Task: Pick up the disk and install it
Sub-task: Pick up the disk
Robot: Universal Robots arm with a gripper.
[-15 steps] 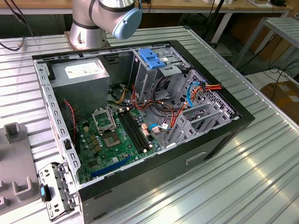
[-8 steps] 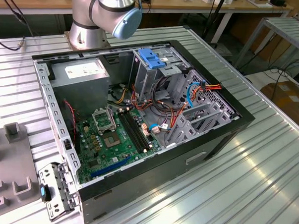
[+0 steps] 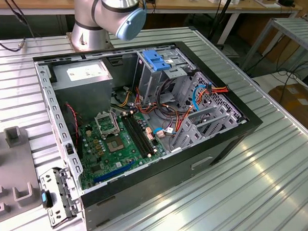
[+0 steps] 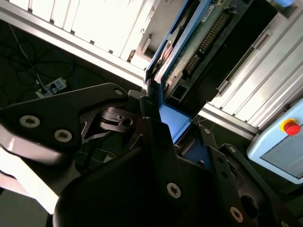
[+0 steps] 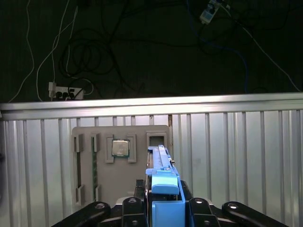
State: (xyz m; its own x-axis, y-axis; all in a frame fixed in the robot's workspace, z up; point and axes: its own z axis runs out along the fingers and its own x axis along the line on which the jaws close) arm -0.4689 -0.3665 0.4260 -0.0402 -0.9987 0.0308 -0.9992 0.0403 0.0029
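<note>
First wrist view — we find the hand point(image 5: 164, 204) pinched on the disk point(image 5: 164, 177), seen edge-on; its long axis runs straight out from the grip, above the grey parts tray point(image 5: 120, 184) on the table point(image 5: 236, 156).

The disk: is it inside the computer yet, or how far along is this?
Done: the black fingers grip the dark rectangular hard disk with blue rails, at the grey parts tray. Left: it is not yet in the open black computer case.
</note>
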